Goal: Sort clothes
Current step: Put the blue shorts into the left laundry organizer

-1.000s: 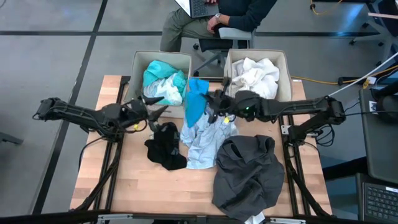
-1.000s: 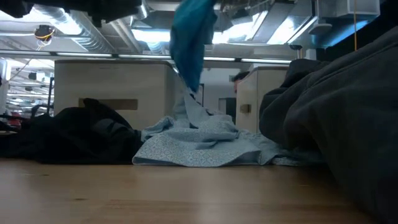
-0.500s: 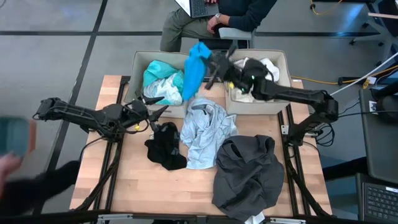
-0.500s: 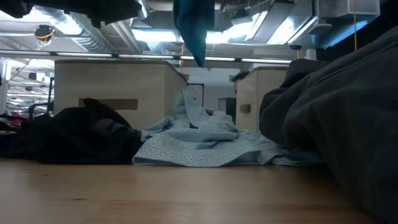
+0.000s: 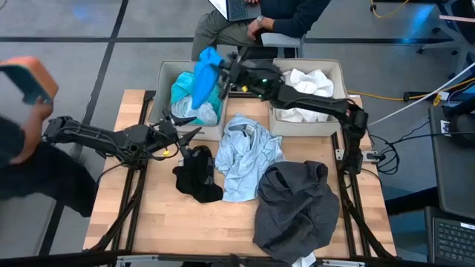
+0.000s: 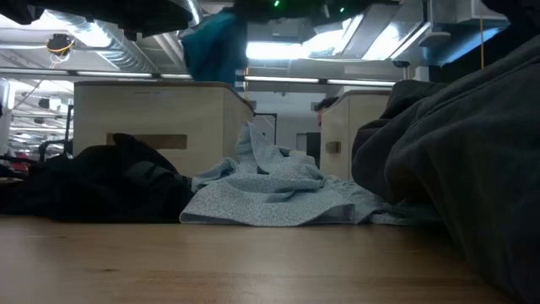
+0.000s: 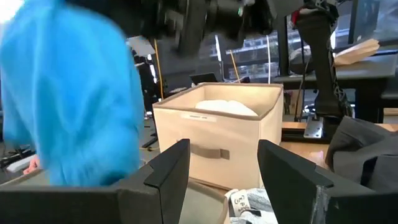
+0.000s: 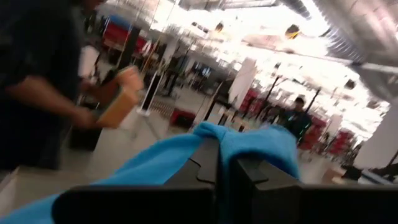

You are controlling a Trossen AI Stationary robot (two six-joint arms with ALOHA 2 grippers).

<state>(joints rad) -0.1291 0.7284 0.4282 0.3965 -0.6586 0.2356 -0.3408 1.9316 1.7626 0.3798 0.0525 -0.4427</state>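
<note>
Currently, my right gripper point(image 5: 220, 74) is clenched on the bright blue garment point(image 5: 204, 76), hanging over the left bin point(image 5: 167, 74) at eleven o'clock. My left gripper point(image 5: 187, 133), jaws parted and holding nothing, waits at nine o'clock beside the black garment point(image 5: 197, 174).

blurred: blue garment point(image 7: 68, 93) | cut off: dark grey garment point(image 5: 297, 211) bottom edge

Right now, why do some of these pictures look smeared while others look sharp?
Motion and nearness. In the left wrist view the blue garment fills the near side as a soft smear, while the beige bin beyond is crisp. In the right wrist view the whole room is streaked and the ceiling lights glare white. In the high view a person at the edge is blurred; the table's clothes stay sharp.
</note>
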